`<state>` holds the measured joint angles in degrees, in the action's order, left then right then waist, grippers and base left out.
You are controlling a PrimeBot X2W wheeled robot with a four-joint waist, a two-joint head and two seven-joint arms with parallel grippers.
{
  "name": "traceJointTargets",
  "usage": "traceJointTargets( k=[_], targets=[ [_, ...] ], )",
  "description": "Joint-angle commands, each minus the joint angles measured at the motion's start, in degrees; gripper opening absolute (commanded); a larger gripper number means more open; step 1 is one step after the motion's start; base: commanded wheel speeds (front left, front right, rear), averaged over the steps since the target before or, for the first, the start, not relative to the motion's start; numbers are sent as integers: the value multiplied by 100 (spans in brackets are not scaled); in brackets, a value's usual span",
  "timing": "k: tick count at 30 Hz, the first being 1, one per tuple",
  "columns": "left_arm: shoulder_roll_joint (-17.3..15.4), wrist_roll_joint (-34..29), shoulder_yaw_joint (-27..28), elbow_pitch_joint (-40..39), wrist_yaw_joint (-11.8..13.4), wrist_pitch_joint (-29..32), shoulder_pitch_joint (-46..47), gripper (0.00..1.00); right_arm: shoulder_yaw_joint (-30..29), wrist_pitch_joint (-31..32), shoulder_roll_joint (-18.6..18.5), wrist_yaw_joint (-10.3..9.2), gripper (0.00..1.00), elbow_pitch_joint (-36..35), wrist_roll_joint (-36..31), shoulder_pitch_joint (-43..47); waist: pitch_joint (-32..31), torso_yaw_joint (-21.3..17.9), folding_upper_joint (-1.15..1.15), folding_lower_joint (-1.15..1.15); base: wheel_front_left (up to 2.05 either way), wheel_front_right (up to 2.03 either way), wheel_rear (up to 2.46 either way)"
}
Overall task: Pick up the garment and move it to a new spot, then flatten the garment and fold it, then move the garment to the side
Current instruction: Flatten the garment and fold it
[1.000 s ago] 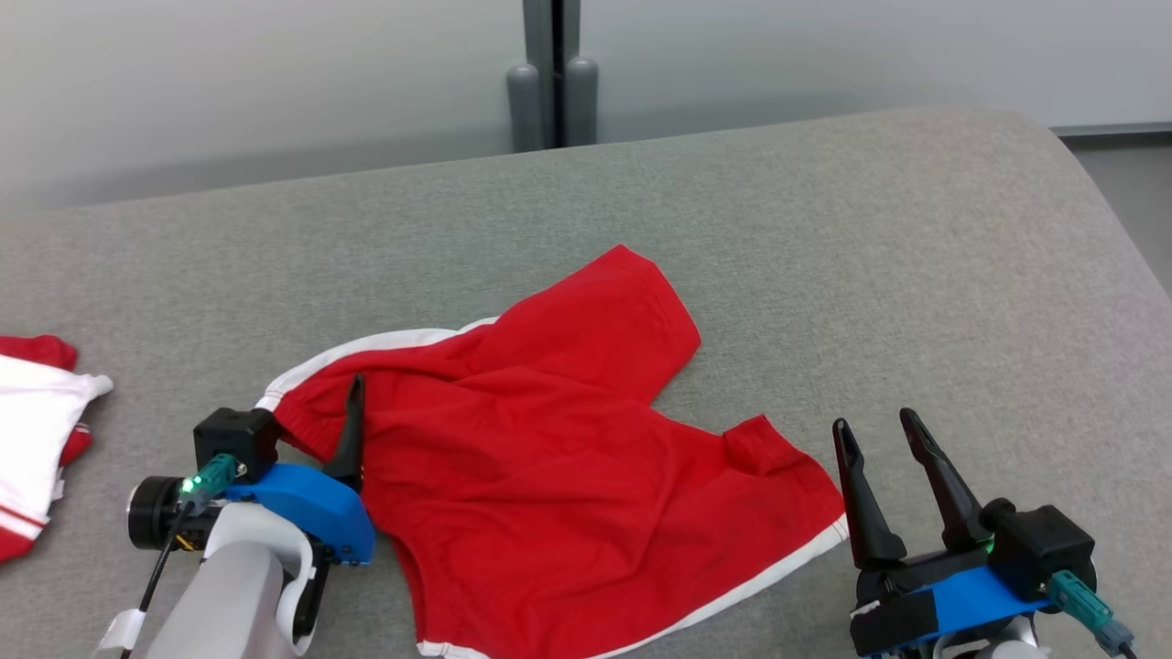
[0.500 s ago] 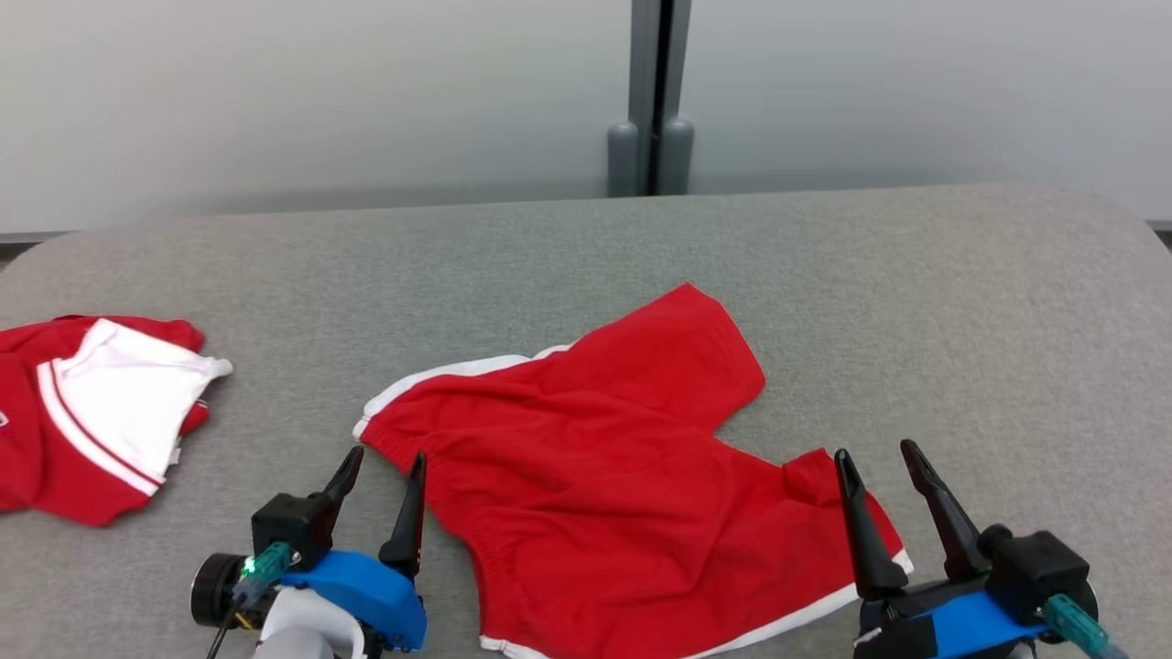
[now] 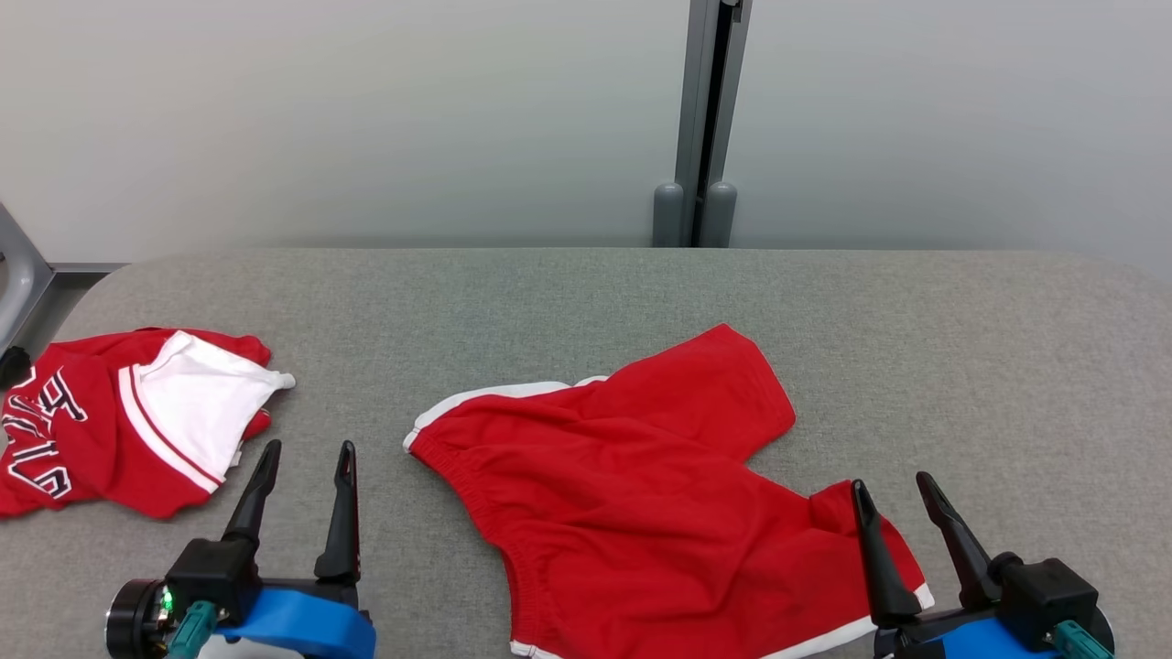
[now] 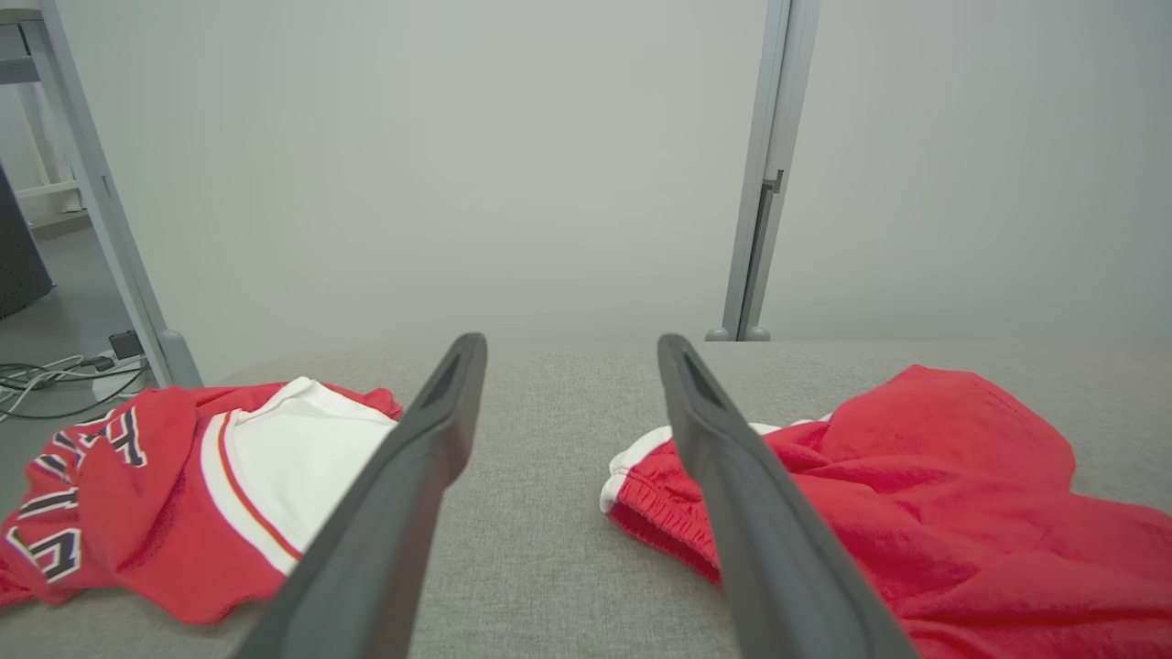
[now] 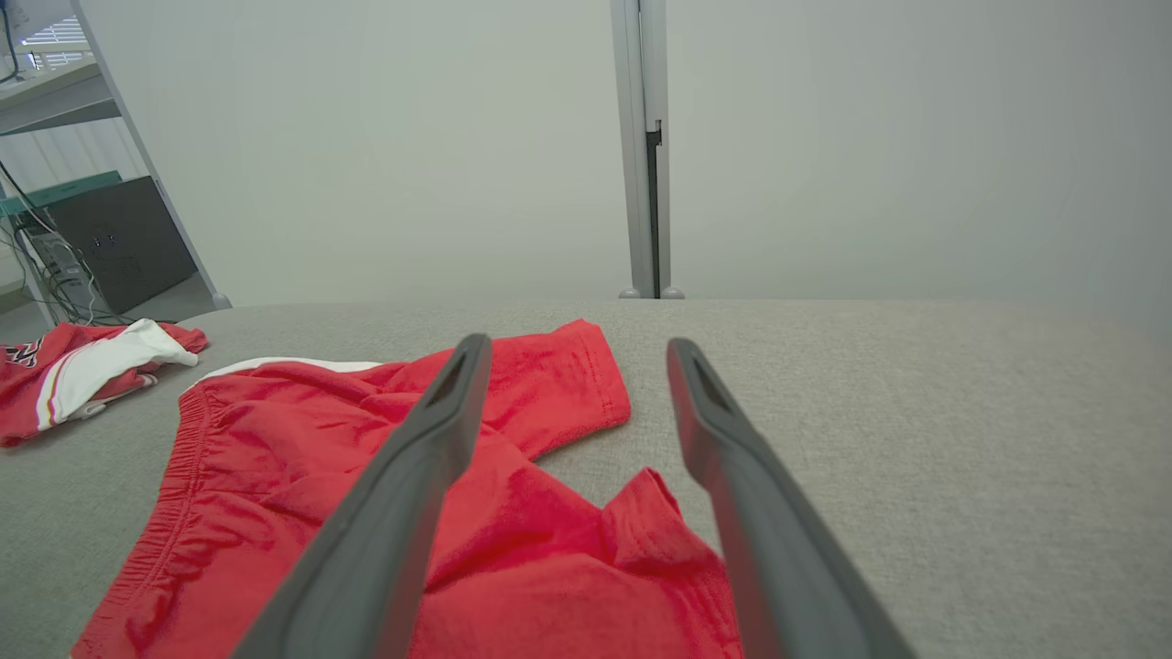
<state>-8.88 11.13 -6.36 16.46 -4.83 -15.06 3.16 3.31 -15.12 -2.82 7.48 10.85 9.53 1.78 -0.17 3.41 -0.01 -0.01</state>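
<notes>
- My garment, the red shorts (image 3: 659, 494), lies rumpled on the grey padded table (image 3: 586, 293). It spreads from the middle toward my near right, with the waistband facing left and one leg pointing at the far edge.
- A red and white jersey (image 3: 137, 421) sits bunched near the table's left edge, well apart from the shorts, with a strip of grey padding between them.
- My left gripper (image 3: 309, 448) stands over that strip with its fingers spread wide, gripping nothing and touching neither piece of cloth.
- My right gripper (image 3: 891, 482) is spread wide too and holds nothing. It is above the near leg's white-trimmed hem, and the tips are well clear of the cloth.
- Open padding runs along the far half and the right side, out to rounded corners.
- Beyond the far edge is a pale wall with a grey post (image 3: 700, 137).
- Off the left edge, cables (image 4: 55, 375) lie on the floor.
</notes>
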Motion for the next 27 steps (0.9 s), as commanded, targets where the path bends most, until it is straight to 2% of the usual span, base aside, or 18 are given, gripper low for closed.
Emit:
traceJointTargets(
  k=[1,11,27],
  targets=[
    [16,-65,60,-111,29,-17,-87,100,-18,-4,-14,3,100,16,-45,77,-12,0,1,1,0,0,0],
    [133,-548,406,-754,-3,-17,-729,100,-192,-4,-14,3,100,7,-157,213,-76,-87,1,1,0,0,0],
    [322,-726,469,-619,-155,-17,-726,100,-279,-4,-14,3,100,120,-218,256,-38,-237,1,1,0,0,0]
  ],
)
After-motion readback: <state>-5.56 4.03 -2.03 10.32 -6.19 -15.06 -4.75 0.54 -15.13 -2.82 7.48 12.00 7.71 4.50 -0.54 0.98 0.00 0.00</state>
